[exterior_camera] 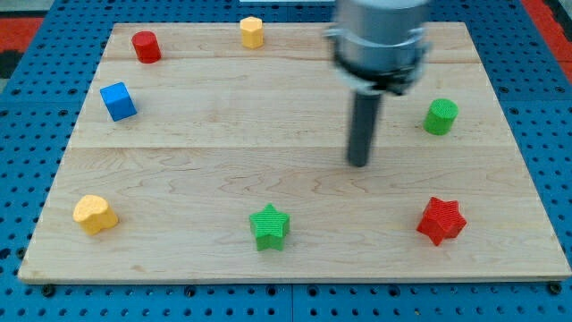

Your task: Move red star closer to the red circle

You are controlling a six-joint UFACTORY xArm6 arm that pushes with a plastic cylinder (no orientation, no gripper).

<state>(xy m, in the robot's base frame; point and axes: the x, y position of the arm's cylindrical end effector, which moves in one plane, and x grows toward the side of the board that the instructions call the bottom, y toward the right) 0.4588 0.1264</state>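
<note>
The red star [441, 220] lies near the view's bottom right of the wooden board [223, 179]. The red circle [146, 46], a short cylinder, stands at the view's top left. My tip [358, 164] is on the board right of centre, up and to the left of the red star and well apart from it. It touches no block.
A green star [270, 226] lies at bottom centre. A green cylinder [440, 116] stands at the right. A yellow heart-like block [95, 214] is at bottom left, a blue cube [118, 100] at left, a yellow hexagon block [252, 31] at top centre.
</note>
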